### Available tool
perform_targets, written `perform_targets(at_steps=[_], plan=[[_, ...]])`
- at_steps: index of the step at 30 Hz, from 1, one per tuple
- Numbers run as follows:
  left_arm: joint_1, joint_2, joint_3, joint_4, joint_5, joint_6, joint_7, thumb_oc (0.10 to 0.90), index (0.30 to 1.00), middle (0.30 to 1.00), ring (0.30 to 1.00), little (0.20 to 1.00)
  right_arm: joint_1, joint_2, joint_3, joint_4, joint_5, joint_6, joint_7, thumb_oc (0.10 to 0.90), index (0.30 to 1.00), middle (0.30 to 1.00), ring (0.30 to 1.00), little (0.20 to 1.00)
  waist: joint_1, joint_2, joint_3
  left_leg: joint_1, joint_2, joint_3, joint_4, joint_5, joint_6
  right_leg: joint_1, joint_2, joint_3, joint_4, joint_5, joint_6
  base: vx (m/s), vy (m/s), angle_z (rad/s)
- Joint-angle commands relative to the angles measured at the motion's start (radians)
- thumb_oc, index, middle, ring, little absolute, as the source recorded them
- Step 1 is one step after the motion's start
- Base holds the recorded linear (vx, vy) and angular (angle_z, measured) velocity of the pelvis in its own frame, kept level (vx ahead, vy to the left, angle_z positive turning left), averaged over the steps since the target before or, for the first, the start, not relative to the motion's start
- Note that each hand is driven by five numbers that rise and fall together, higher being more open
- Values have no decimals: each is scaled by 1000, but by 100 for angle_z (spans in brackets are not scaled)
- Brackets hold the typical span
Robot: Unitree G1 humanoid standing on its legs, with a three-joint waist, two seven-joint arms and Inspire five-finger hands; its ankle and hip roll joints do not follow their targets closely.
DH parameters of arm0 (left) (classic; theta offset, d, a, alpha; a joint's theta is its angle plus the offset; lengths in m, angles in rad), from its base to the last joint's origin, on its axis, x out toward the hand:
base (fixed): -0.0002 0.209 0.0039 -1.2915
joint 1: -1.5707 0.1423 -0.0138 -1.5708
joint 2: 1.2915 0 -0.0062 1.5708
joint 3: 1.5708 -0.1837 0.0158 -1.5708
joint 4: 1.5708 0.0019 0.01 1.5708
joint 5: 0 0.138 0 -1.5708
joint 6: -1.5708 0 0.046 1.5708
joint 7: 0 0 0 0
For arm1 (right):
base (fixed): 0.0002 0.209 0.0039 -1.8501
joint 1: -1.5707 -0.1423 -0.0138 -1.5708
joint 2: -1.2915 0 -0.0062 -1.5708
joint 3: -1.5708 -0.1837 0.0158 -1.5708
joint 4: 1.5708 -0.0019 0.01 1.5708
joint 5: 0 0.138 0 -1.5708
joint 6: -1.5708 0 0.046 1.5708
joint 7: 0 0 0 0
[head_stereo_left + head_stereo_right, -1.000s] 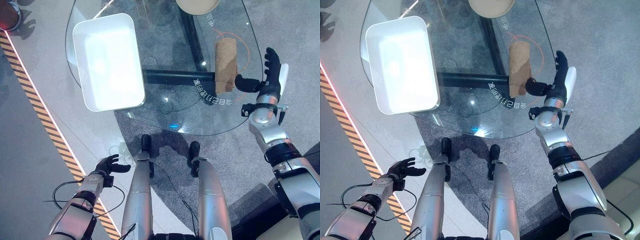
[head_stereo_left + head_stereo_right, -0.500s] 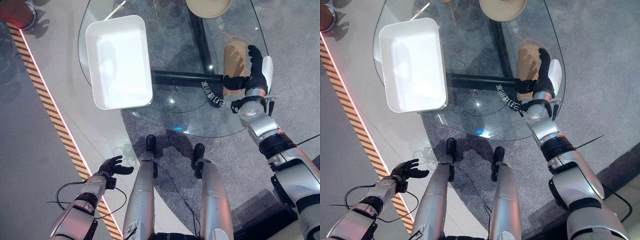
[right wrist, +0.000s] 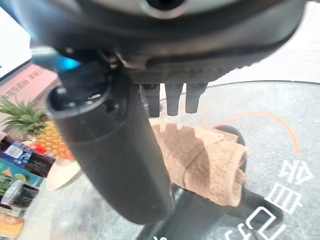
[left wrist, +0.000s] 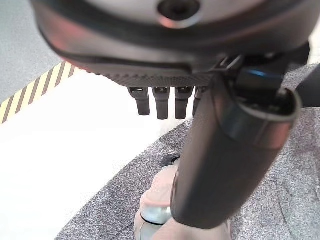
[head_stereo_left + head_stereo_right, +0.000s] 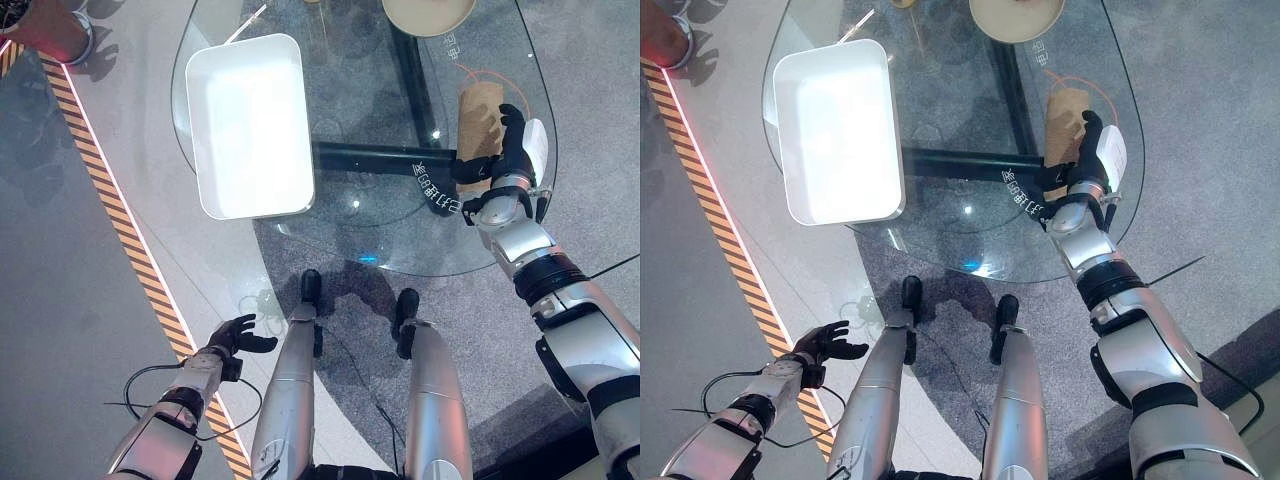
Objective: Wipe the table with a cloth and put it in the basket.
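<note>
A folded brown cloth [image 5: 478, 112] lies on the round glass table [image 5: 350, 60] near its right edge. My right hand [image 5: 512, 150] is over the cloth's near end, open, with the thumb reaching across the cloth [image 3: 200, 160] and straight fingers along its right side. I cannot tell whether the palm presses on the cloth. The white rectangular basket [image 5: 205, 150] stands on the table's left part, with nothing in it. My left hand [image 5: 235, 335] hangs off the table at about table-top height, open and holding nothing.
A beige round dish [image 5: 428, 10] sits at the table's far edge, and an orange cord [image 5: 495, 75] loops past the cloth. A black bar [image 5: 380, 158] runs under the glass. Striped tape [image 5: 120, 230] crosses the floor; a plant pot [image 5: 50, 25] is far left.
My right hand has moved left from beside the cloth to over its near end. The camera has shifted too. The left hand has stayed where it was.
</note>
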Motion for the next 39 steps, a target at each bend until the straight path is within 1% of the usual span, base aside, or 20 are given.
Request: perform_targets(at_steps=[1, 6, 13, 17, 22, 31, 39], plan=[[63, -19, -22, 10, -21, -11, 21, 800, 900, 900, 900, 900, -137, -51, 23, 2, 30, -28, -15, 800, 900, 900, 900, 900, 6, 42, -21, -6, -17, 39, 94, -82, 54, 22, -16, -47, -76, 69, -15, 0, 0, 0], [61, -25, -30, 4, -27, -5, 25, 800, 900, 900, 900, 900, -151, -37, 25, 37, 45, -15, 2, 800, 900, 900, 900, 900, 11, 50, -21, -12, -20, 38, 92, -79, 55, 11, -16, -46, -72, 70, -16, 0, 0, 0], [58, -35, -42, 5, -35, -6, 27, 800, 900, 900, 900, 900, -173, -27, 36, 78, 33, 2, 18, 800, 900, 900, 900, 900, 17, 60, -21, -22, -23, 39, 87, -74, 58, -3, -20, -49, -70, 73, -14, 0, 0, 0], [61, -36, -46, -2, -38, -3, 31, 800, 900, 900, 900, 900, -173, -26, 40, 82, 7, 28, 0, 800, 900, 900, 900, 900, 20, 63, -21, -29, -24, 38, 87, -71, 60, -13, -20, -49, -63, 74, -14, 0, 0, 0], [65, -43, -53, 2, -44, -13, 31, 800, 900, 900, 900, 900, -187, -30, 54, 108, -23, 35, -35, 800, 900, 900, 900, 900, 23, 70, -21, -34, -25, 38, 86, -70, 61, -20, -23, -49, -62, 76, -12, 0, 0, 0], [61, -47, -66, 6, -52, -18, 26, 800, 900, 900, 900, 900, -200, -36, 73, 152, -67, 66, -36, 800, 900, 900, 900, 900, 26, 77, -21, -43, -27, 38, 84, -67, 64, -33, -25, -50, -62, 82, -10, 0, 0, 0], [57, -46, -74, 5, -62, -19, 27, 800, 900, 900, 900, 900, -199, -31, 78, 175, -86, 60, -43, 800, 900, 900, 900, 900, 27, 81, -21, -48, -30, 39, 79, -65, 65, -38, -24, -51, -66, 86, -6, 0, 0, 0]])
